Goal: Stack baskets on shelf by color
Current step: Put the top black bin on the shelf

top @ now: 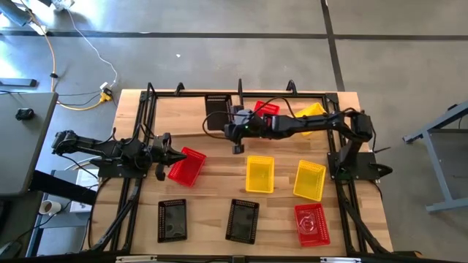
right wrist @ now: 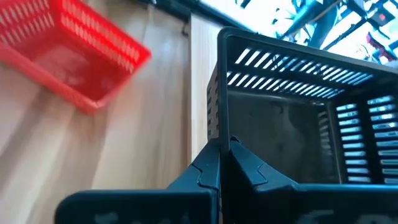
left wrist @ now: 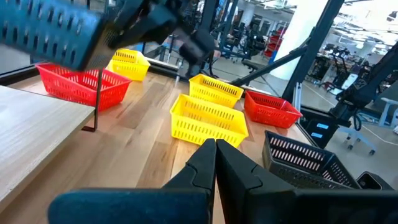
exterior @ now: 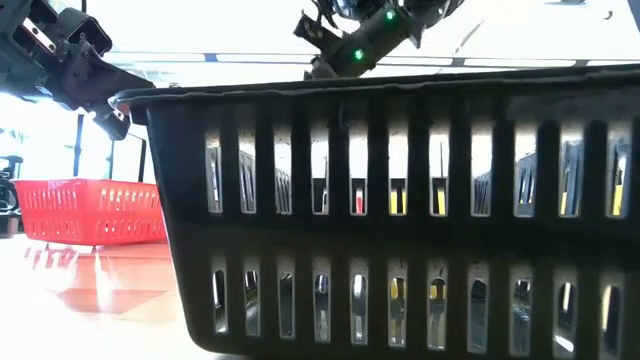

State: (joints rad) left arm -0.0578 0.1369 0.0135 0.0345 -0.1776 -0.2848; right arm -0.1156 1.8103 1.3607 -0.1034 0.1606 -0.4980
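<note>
My right gripper (top: 235,126) reaches from the right and is shut on a black basket (top: 218,113), which it holds over the shelf (top: 179,117) at the far middle. That basket shows again in the left wrist view (left wrist: 50,31) and the right wrist view (right wrist: 292,118). My left gripper (top: 174,155) is shut and holds nothing. It points level, just above the left edge of a red basket (top: 186,166) that rests on the table. A red basket (top: 267,108) and a yellow basket (top: 313,111) sit at the far right. My right gripper pinches the upper rim of one side wall (right wrist: 213,127) of the black basket between its two fingers, near a corner. The fingers slant down from the table's right. The basket is lifted clear, tilted, and reaches out beyond the fingers.
Two yellow baskets (top: 259,174) (top: 309,180) lie mid-table. Along the near edge are two black baskets (top: 172,219) (top: 243,219) and a red one (top: 312,224). The nearer black basket (exterior: 400,200) fills the low view. Black tubing (top: 150,98) frames the shelf.
</note>
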